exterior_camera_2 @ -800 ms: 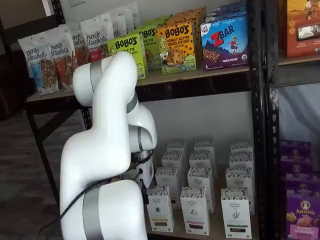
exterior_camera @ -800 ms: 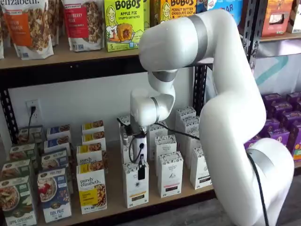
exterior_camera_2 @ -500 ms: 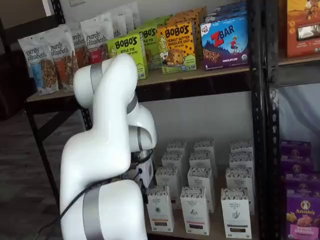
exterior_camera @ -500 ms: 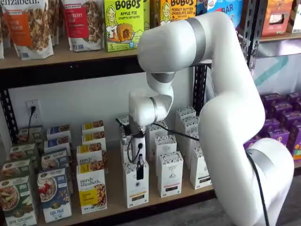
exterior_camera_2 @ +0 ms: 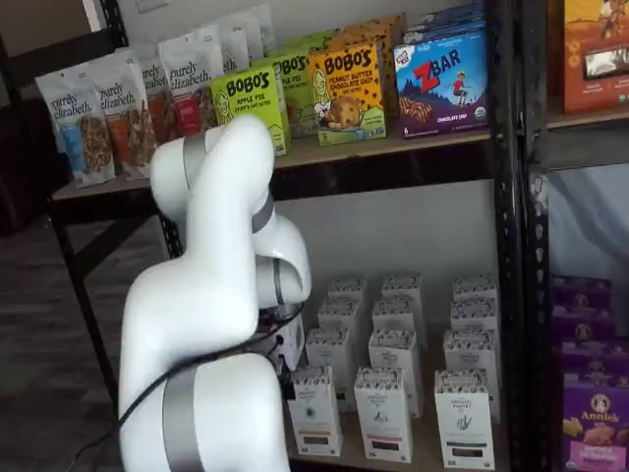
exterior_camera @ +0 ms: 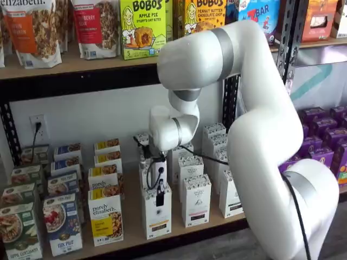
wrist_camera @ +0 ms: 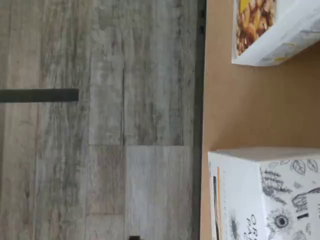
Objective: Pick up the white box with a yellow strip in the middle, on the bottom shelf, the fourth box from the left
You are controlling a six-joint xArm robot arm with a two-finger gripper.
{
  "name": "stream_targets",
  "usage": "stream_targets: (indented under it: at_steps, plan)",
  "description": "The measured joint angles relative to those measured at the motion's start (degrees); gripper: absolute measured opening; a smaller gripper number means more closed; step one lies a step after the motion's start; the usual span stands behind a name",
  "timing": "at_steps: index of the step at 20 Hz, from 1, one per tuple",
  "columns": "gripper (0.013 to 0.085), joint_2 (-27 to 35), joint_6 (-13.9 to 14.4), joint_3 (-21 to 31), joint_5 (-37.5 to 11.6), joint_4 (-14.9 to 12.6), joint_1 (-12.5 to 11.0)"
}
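You are at the approach stage: nothing is grasped yet, and closing on the carton, lifting it and drawing it clear of the shelf all remain, as far as these views let you judge.

Start with the arm [exterior_camera: 255, 108], the biggest thing in front of you: smooth, glossy white rounded shells with grey bands at the joints, reaching down in front of the upper board in both shelf views. Below it, the bottom shelf [exterior_camera: 133, 216] is a flat, light tan wooden board with a black metal front rail; the wrist view shows the board's plain matte surface [wrist_camera: 250, 110] ending at a dark edge, with grey wood-grain flooring [wrist_camera: 100, 125] beyond.

The white box [exterior_camera: 156, 212] stands upright at the front edge of that shelf, just right of the wider purely elizabeth box [exterior_camera: 106, 218]. It is a tall, narrow cardboard carton with crisp corners, a speckled black-and-white top, and a thin yellow-orange strip above dark print. In the wrist view its printed botanical top [wrist_camera: 270, 200] fills one corner.

The hand [exterior_camera: 160, 195] hangs in front of the white box, its black fingers out past the shelf's front edge. They show side-on, so the pictures alone don't reveal a gap; take the hand as fully spread, pinching nothing.
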Motion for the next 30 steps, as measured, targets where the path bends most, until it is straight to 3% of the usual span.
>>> stream_targets:
  at_steps: [3,8,16,20,25,30]
  plan:
    - [0.085,1.6,-0.5,-1.7,-0.1,0.0,-0.5]
    - [0.085,3.4,-3.9,-4.1,-0.2,3.1,-1.2]
    - [0.085,5.7,-3.5,-7.0,0.1,1.9,-1.9]
    - [0.085,6.7,-5.7,-7.8,-1.8,4.5,-1.7]
    - [0.085,8.1,-2.7,-10.0,-0.4,1.2,-1.8]
    - [0.085,9.8,-1.6,-11.7,0.0,0.0,-1.6]
